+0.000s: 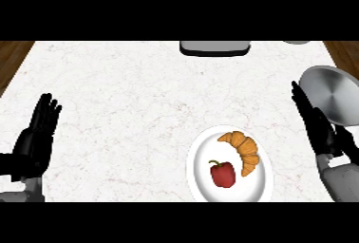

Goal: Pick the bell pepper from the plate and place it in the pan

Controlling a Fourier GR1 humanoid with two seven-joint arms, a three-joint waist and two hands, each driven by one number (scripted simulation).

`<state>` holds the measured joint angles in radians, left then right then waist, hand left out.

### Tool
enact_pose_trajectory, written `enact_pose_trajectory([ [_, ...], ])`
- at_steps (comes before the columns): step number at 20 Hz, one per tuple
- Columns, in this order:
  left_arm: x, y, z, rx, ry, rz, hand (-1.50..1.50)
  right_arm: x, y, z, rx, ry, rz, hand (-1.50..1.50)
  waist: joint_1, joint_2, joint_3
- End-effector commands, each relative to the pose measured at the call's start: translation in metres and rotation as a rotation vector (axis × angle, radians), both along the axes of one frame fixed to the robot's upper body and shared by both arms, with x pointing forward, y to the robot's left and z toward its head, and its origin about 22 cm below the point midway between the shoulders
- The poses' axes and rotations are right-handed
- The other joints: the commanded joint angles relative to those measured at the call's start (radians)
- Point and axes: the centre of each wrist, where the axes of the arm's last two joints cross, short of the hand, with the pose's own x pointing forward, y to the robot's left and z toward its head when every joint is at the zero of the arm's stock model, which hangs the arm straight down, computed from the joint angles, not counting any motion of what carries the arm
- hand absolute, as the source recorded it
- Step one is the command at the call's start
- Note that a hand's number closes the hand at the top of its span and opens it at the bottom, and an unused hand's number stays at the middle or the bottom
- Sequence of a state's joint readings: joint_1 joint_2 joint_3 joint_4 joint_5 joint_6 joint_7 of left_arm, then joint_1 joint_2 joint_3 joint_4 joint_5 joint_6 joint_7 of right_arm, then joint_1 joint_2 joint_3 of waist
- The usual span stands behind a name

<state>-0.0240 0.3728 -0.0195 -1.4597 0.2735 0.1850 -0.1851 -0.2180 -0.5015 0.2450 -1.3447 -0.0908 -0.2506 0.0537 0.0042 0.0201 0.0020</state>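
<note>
A red bell pepper (pixel 223 174) with a green stem lies on a white plate (pixel 203 182) near the lower middle of the counter, next to a golden croissant (pixel 242 151). The grey pan (pixel 335 94) sits at the right edge, partly cut off by the view. My right hand (pixel 320 130) is open with straight fingers pointing up, between the plate and the pan, touching neither the pepper nor the plate. My left hand (pixel 35 137) rests open at the left edge, fingers up.
A grey appliance (pixel 214 48) stands at the counter's far edge in the middle. Another grey object (pixel 298 42) peeks in at the top right. Wooden floor (pixel 14 57) shows beyond both counter sides.
</note>
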Motion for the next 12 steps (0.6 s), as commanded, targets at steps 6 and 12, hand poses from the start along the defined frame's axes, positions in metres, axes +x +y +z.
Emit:
enact_pose_trajectory([
  [6,0.017,-0.020,0.012,-0.037,0.044,-0.075,0.00,0.012,0.121,0.084,0.481,-0.423,0.842,1.50,0.045,-0.023,0.010],
  [12,0.019,-0.024,0.025,-0.107,0.157,-0.066,0.00,-0.035,-0.009,0.021,0.097,-0.528,0.789,-1.50,-0.028,-0.023,0.002],
])
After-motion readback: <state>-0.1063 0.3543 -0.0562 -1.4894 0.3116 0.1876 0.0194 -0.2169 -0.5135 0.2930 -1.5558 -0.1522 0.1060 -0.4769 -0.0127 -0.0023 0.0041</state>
